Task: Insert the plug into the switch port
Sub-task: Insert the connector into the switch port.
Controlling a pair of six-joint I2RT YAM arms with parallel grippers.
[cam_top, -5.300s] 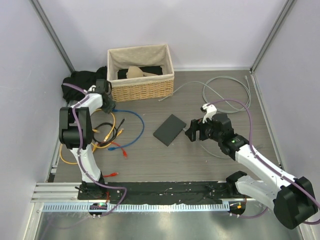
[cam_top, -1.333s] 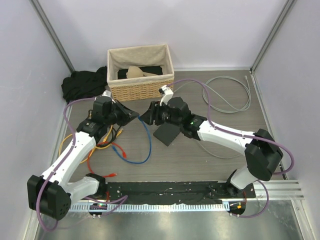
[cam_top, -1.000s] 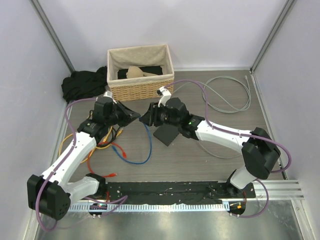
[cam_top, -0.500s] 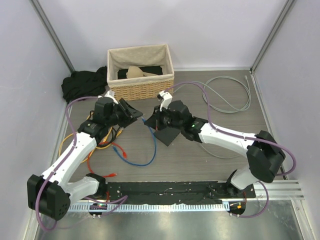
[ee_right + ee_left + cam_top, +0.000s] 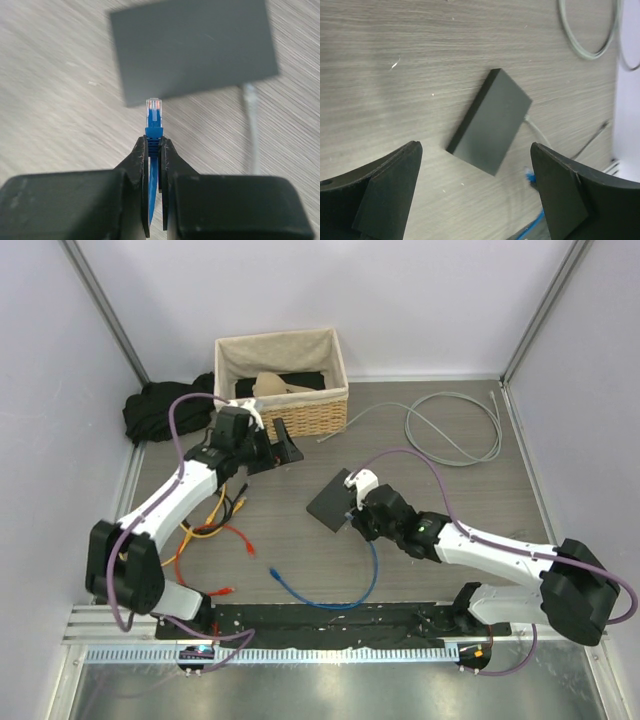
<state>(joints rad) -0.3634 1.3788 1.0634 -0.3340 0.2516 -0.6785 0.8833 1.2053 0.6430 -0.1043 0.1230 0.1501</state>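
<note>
A blue cable (image 5: pixel 330 598) loops over the near worktop (image 5: pixel 450 480) and rises to the right gripper (image 5: pixel 154 142). That gripper is pinched tight on the cable's blue boot, just behind the plug (image 5: pixel 154 110). The plug has a clear tip with its contacts showing and points away from the gripper at the switch (image 5: pixel 338 498). Its tip reaches the switch's near edge, but whether it touches cannot be told.

The switch is a flat dark-grey box with a plain matte top, lying askew at the middle of the worktop. The edge facing the plug is blurred, so its ports cannot be made out. A pale cable end (image 5: pixel 249 97) lies just right of the switch.

To the left, a tangle of orange, yellow and red cables (image 5: pixel 212 520) lies under the left arm, well apart from the switch.

Farther back, the left gripper (image 5: pixel 287 443) hangs with its jaws spread wide and nothing between them, just in front of the basket (image 5: pixel 285 412). A grey cable (image 5: pixel 450 435) coils at far right. A black cloth (image 5: pixel 160 405) is bunched left of the basket.
</note>
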